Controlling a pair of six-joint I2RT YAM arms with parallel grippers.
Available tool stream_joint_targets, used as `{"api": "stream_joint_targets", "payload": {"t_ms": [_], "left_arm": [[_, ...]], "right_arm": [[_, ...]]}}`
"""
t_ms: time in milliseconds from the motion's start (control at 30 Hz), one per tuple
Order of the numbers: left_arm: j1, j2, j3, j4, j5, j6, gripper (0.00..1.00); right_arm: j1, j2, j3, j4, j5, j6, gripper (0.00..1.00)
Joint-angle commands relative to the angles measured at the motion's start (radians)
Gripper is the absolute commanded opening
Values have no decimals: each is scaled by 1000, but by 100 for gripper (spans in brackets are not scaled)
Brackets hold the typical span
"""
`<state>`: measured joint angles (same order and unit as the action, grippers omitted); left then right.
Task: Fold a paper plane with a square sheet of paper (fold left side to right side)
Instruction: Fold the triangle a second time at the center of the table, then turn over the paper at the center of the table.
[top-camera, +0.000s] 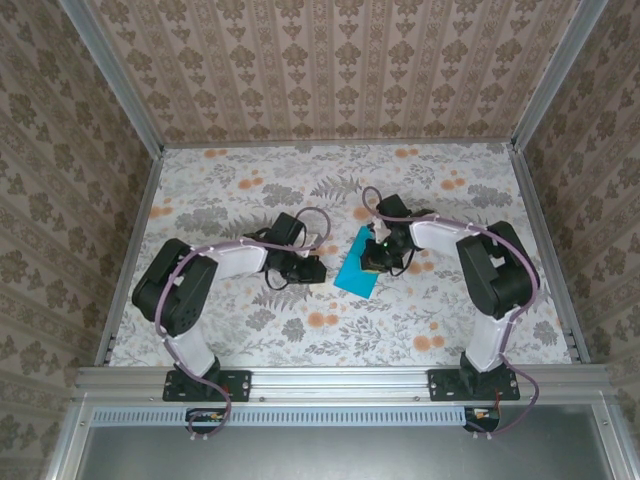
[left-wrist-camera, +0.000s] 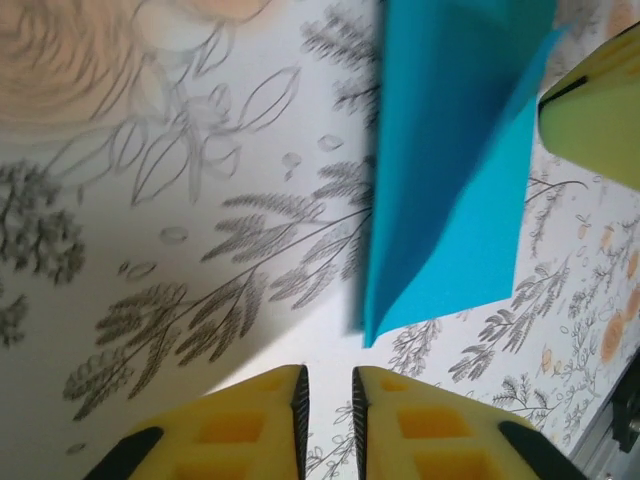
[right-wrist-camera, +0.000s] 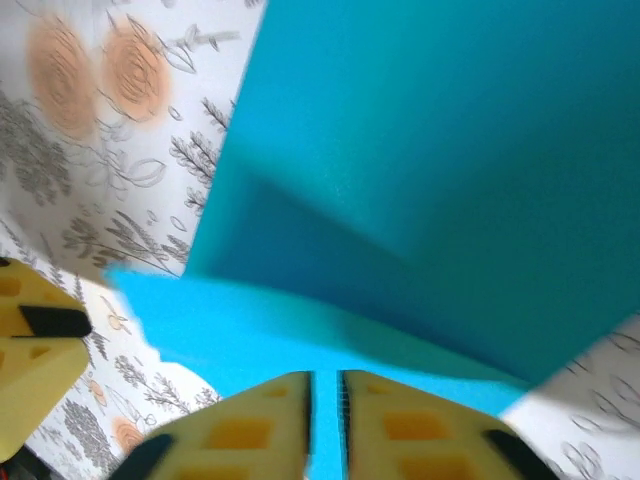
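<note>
Plain turquoise-blue square sheet of paper (top-camera: 352, 275), folded with one flap lifted, laid on floral table (top-camera: 250, 190), left gripper (left-wrist-camera: 330, 385) slightly parted beside it, right gripper (right-wrist-camera: 325, 385) slightly parted over it

You've got thin paper (top-camera: 357, 268) here, turquoise, smooth and matt, creased sharply without tearing. The tabletop (top-camera: 250, 180) wears a flat, matt covering printed with flowers and leaves. On the left hand (left-wrist-camera: 330, 395) and right hand (right-wrist-camera: 325, 395) the fingers look like dull yellow moulded plastic, edged in black. Your arms (top-camera: 175, 290) have black and white plastic shells with a slight gloss. The rails (top-camera: 340, 380) are bare, satin-finished metal. The walls (top-camera: 330, 60) are matt and patterned; paper or cloth, you can't tell.
</note>
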<state>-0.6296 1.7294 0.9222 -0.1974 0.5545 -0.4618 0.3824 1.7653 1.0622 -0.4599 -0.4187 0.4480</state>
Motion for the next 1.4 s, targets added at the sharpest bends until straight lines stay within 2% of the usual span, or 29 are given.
{"api": "stream_joint_targets", "payload": {"t_ms": [0,200,400,467,633,800,933,1133,1233,1367], "left_arm": [[-8,7,81,2,23,34,30],[-46,127,204,22,53,40,41],[-64,210,278,33,71,40,43],[-65,218,288,33,70,43,38],[-63,190,274,37,25,51,15],[-44,125,217,58,4,46,9],[-34,100,198,63,-2,42,9],[-33,99,196,65,-1,38,10],[-33,98,195,64,-4,38,11],[-25,85,189,64,-10,32,20]], "right_arm": [[-34,-117,-51,21,96,-5,28],[-99,-235,-167,75,96,24,50],[-107,-277,-218,93,70,31,59],[-108,-274,-223,89,59,30,61],[-107,-261,-232,100,28,40,66],[-106,-240,-258,209,-80,110,68],[-100,-208,-267,308,-153,168,66],[-79,-130,-247,411,-198,236,62],[-62,-85,-219,449,-217,263,53],[-45,-50,-185,464,-221,272,29]]}}
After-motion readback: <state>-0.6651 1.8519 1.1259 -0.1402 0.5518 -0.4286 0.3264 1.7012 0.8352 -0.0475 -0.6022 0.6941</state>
